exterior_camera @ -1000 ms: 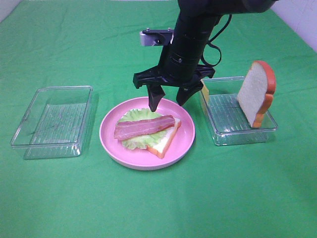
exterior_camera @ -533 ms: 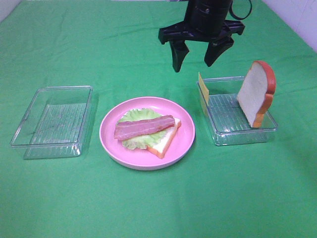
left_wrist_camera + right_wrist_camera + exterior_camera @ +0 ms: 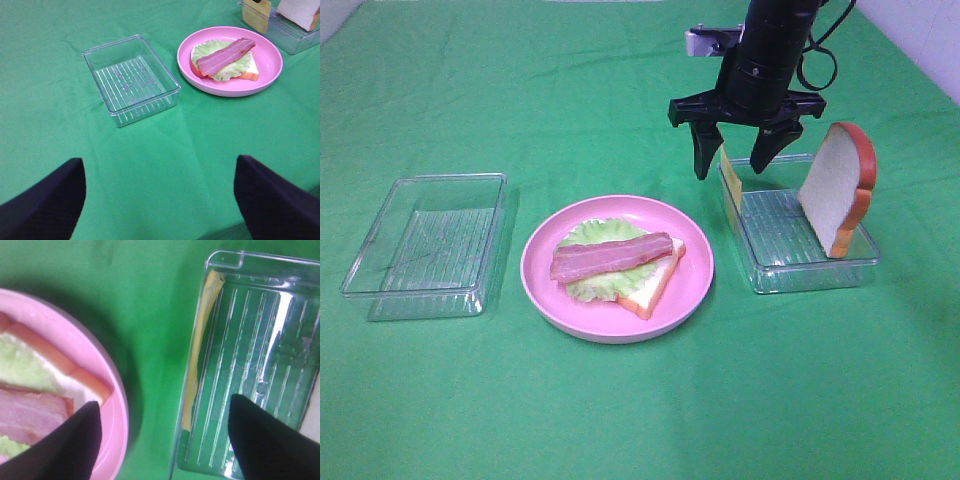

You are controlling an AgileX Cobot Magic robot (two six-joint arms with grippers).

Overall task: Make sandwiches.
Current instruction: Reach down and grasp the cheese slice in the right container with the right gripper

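Note:
On the pink plate (image 3: 535, 272) lies an open sandwich: a bread slice (image 3: 656, 288), lettuce (image 3: 592, 232) and a bacon strip (image 3: 610, 256) on top. A thin yellow cheese slice (image 3: 731, 200) stands on edge against the left wall of the right-hand tray (image 3: 790, 275). A second bread slice (image 3: 835, 190) leans upright at that tray's right end. My right gripper (image 3: 731, 168) hangs open just above the cheese, one finger on each side of the tray wall; in the right wrist view the cheese (image 3: 200, 345) lies between the fingers (image 3: 270, 440). My left gripper (image 3: 160, 200) is open and holds nothing, well short of the plate (image 3: 270, 65).
An empty clear tray (image 3: 425, 245) sits left of the plate, also seen as the tray (image 3: 131, 80) in the left wrist view. Green cloth covers the whole table. The right tray's ribbed floor (image 3: 260, 365) is bare between cheese and bread.
The right gripper rose off the plate, swung right, and has come down over the cheese at the right tray's left wall. The left gripper has not moved.

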